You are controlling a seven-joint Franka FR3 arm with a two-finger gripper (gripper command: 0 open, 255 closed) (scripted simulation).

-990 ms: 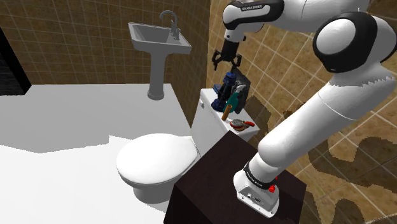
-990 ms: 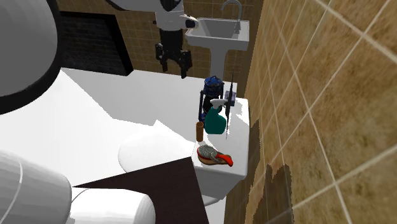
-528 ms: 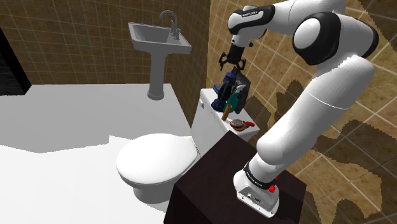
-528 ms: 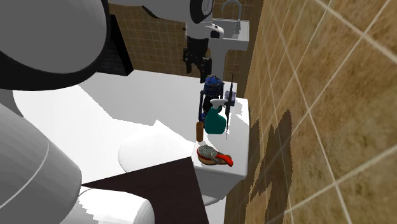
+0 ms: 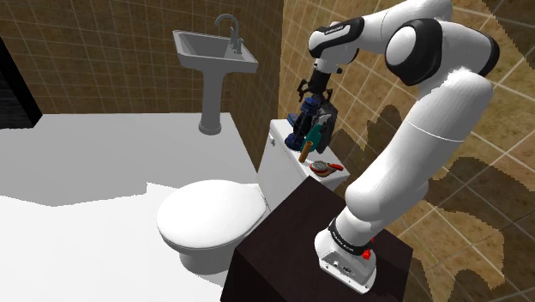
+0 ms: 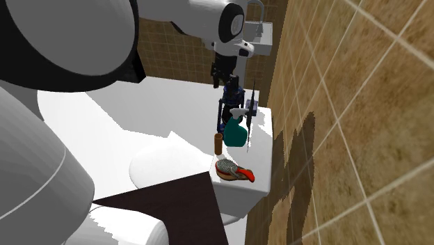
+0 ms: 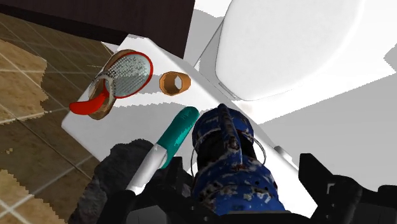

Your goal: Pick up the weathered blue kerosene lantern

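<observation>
While the white toilet tank (image 5: 279, 172) bears everything, the step in hand looks like the final approach for the grasp. The gripper (image 5: 307, 90) hangs directly over the mottled blue lantern (image 7: 232, 165), which stands upright on the tank lid. The black fingers are spread wide, one on each side of the lantern's cap, and neither is visibly pressing on it. Just outside one finger lies a teal spray bottle (image 7: 178, 130), close against the lantern, with a dark grey lump (image 7: 108, 181) beside it. Farther beyond that finger sit a red-handled strainer (image 7: 124, 73) and a small brown ring (image 7: 174, 82). My judgement: the next move calls for a straight drop, keeping that finger off the bottle, then closing on the lantern's body.
</observation>
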